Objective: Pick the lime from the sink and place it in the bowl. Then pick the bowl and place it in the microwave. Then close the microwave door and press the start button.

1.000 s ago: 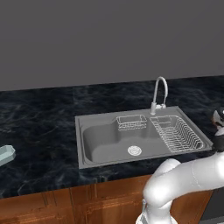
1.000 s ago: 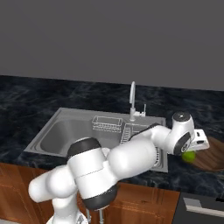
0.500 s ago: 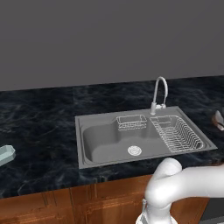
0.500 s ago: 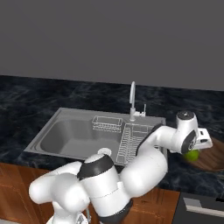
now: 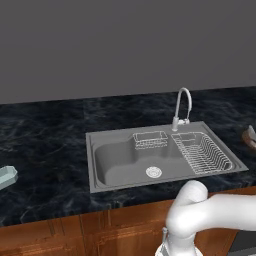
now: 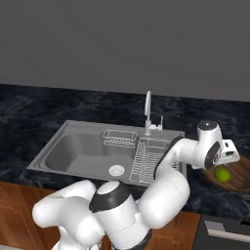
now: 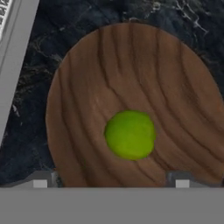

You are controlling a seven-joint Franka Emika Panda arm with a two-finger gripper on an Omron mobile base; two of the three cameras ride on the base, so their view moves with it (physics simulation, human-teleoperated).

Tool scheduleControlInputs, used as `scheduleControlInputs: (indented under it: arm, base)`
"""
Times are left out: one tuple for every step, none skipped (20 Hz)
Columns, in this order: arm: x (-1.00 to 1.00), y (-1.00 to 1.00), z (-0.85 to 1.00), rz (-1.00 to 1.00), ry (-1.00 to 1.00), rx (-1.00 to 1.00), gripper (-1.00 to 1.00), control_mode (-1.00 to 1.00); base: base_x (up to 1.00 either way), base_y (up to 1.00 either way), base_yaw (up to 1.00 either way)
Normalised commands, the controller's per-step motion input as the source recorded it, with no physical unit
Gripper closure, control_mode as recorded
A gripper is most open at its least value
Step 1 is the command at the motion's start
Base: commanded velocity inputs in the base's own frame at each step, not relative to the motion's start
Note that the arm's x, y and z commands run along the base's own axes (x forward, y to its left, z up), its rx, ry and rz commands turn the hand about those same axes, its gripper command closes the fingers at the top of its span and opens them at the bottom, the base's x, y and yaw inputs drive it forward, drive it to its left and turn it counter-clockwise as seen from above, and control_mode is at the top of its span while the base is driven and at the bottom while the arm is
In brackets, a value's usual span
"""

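A round yellow-green lime (image 7: 130,134) lies near the middle of a wide brown wooden bowl (image 7: 87,87). The bowl sits on a dark marbled worktop (image 5: 45,135), just to the right of a grey steel sink (image 5: 120,162) with a curved faucet (image 5: 182,105) and a wire drying rack (image 5: 202,152). The white arm's tool (image 7: 111,179) hangs above the bowl, its two fingertips (image 7: 40,180) spread wide apart on either side of the lime, holding nothing.

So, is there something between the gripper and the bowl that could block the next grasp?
Nothing visible does. In the hand view the gripper hangs open over the bowl, and the lime lies inside it near the middle, away from the rim.
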Motion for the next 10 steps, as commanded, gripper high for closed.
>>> scheduleControlInputs:
  arm:
    - [-0.39,0.96,0.0,0.03,-0.05,-0.26,-1.0,-1.0]
    - [-0.34,1.0,0.0,0.03,-0.01,-0.25,-1.0,-1.0]
    - [-0.3,1.0,-0.06,0.04,0.0,-0.22,-1.0,-1.0]
    - [-0.24,1.0,-0.19,0.04,0.0,-0.2,-1.0,-1.0]
    - [-0.2,0.93,-0.26,0.04,0.0,-0.18,-1.0,-1.0]
    - [-0.2,0.77,-0.24,0.03,0.0,-0.14,-1.0,-1.0]
    - [-0.2,0.51,-0.19,0.02,0.0,-0.07,-1.0,-1.0]
    - [-0.23,0.39,-0.23,0.02,0.0,-0.05,-1.0,-1.0]
    - [-0.13,0.32,-0.32,0.02,0.0,-0.05,-1.0,-1.0]
    - [0.0,0.15,-0.41,0.03,0.0,-0.03,-1.0,-1.0]
  base:
    - [0.0,0.0,0.0]
    - [0.0,0.0,0.0]
    - [0.0,0.0,0.0]
    - [0.0,0.0,0.0]
    - [0.0,0.0,0.0]
    - [0.0,0.0,0.0]
    - [0.0,0.0,0.0]
    - [0.0,0.0,0.0]
    - [0.0,0.0,0.0]
    - [0.0,0.0,0.0]
